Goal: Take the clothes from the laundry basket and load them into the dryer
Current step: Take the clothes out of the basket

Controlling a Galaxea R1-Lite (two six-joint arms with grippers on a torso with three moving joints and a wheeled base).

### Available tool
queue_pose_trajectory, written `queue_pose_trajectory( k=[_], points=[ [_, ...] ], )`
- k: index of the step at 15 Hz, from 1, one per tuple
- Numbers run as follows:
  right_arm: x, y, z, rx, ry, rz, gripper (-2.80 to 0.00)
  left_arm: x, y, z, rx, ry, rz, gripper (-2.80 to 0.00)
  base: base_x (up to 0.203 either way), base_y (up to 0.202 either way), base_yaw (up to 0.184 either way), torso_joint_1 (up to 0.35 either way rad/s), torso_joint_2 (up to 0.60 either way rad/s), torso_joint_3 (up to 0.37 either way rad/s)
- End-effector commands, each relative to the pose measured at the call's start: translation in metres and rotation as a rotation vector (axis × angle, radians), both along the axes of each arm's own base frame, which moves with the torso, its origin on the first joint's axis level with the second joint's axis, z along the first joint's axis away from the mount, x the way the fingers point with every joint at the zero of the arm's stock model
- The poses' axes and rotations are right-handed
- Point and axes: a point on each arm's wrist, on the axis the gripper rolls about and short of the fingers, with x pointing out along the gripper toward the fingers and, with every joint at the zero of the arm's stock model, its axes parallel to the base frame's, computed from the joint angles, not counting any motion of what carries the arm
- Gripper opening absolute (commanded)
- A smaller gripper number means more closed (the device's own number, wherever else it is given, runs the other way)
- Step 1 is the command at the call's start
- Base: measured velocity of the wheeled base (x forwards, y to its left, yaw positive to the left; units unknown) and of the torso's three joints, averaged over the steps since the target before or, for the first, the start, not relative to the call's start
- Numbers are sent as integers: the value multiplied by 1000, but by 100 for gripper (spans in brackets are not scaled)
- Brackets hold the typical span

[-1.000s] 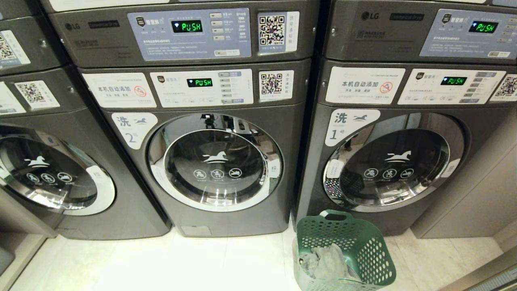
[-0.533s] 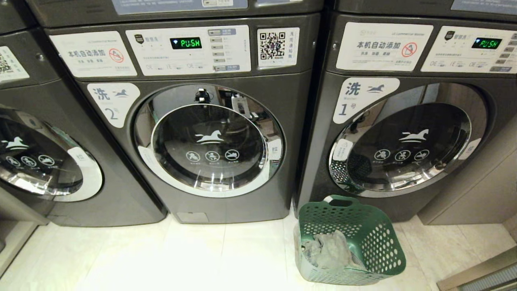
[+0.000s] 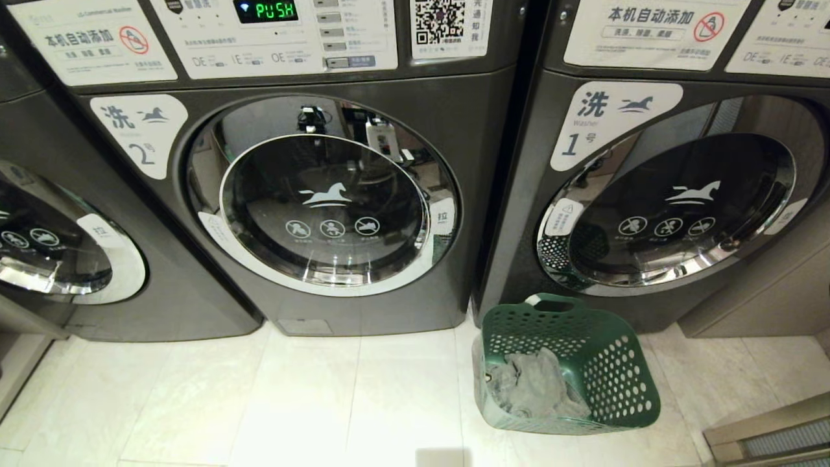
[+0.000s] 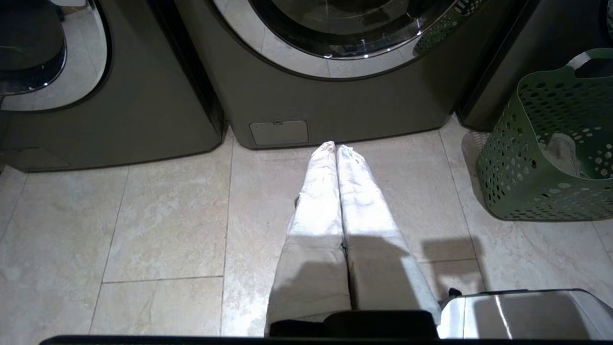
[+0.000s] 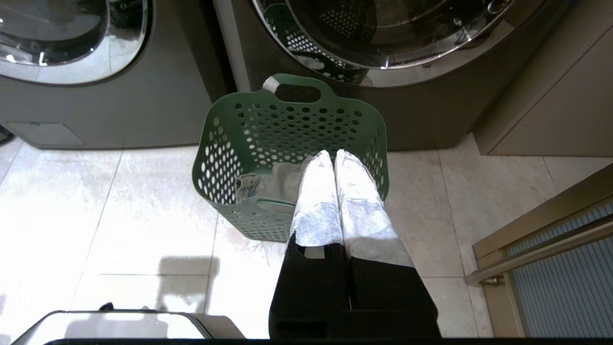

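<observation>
Two hands idle, left hand and right hand both pressed together, empty. Laundry basket on floor at 4 o'clock, clothes inside, by washer 1. Risk: only horse-marked washers visible, no dryer; could load wrong machine.

Head looks down at washers; wrists low, sharing the laundry basket
</observation>
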Motion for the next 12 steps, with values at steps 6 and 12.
queue_pose_trajectory(
  k=[6, 12],
  points=[
    [0, 0, 0, -50, 0, 11, -280, 0, 0, 0, -1, 0, 0, -280, 0, 0, 0, 1, 4, -199],
    [0, 0, 0, -50, 3, 11, -280, 0, 0, 0, -2, 1, 1, -280, 0, 0, 0, 2, 2, -195]
  ],
)
